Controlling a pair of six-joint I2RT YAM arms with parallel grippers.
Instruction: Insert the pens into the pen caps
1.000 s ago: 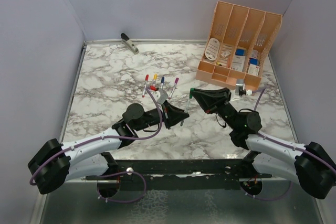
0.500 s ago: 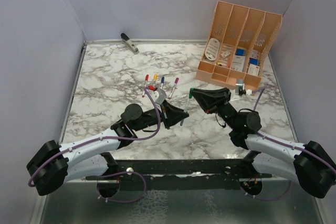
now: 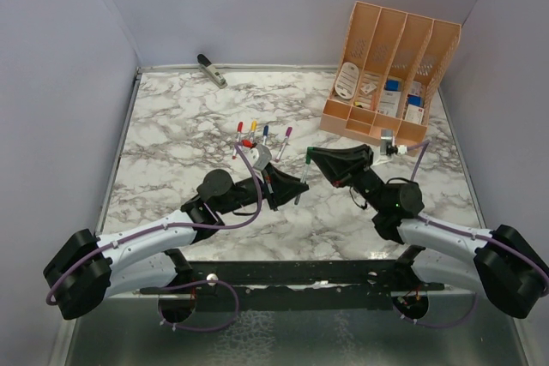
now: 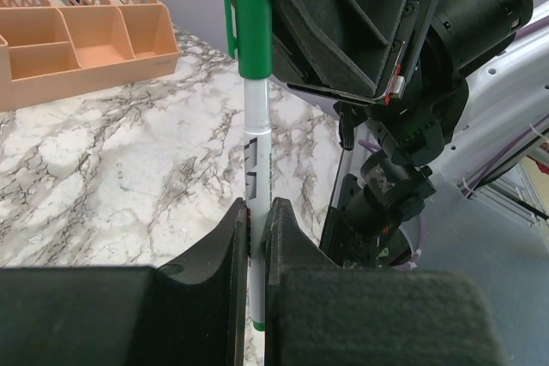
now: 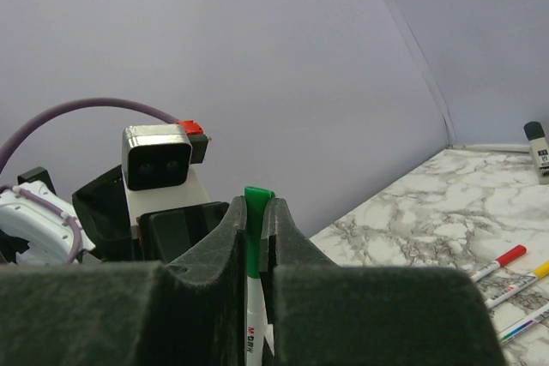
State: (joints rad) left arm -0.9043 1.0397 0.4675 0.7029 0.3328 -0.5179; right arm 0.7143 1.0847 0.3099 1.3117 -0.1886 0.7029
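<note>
**Q:** Where is the green pen (image 4: 257,156)?

**A:** It's in the air over the near middle of the tabletop (image 3: 171,126). My left hand (image 4: 256,220) is closed on its lower barrel. It leans slightly, with its top end pointing far and a touch right.

**Q:** And the green cap (image 4: 249,19)?

**A:** My right hand (image 5: 255,216) is clamped on it, and it sits over the pen's top end. In the left wrist view the white barrel comes straight out of the cap's mouth. I can't tell whether it is pushed fully home.

**Q:** How close are your two hands?

**A:** Close. They face each other along the pen, with a short bare stretch of barrel between them.

**Q:** What has changed since a second ago?

**A:** Very little. My right hand has edged slightly left and nearer, toward my left, and the cap has moved with it. My left hand has hardly shifted. Neither grip has loosened.

**Q:** What about the rest?

**A:** The four other pens (image 3: 264,136) lie fanned on the tabletop just beyond my left hand. Their red, yellow, blue and magenta ends point to the far side, and they are where they were before. The orange organiser (image 3: 390,57) stands at the far right. The grey tool (image 3: 211,70) lies by the far edge on the left. Neither has moved.
</note>
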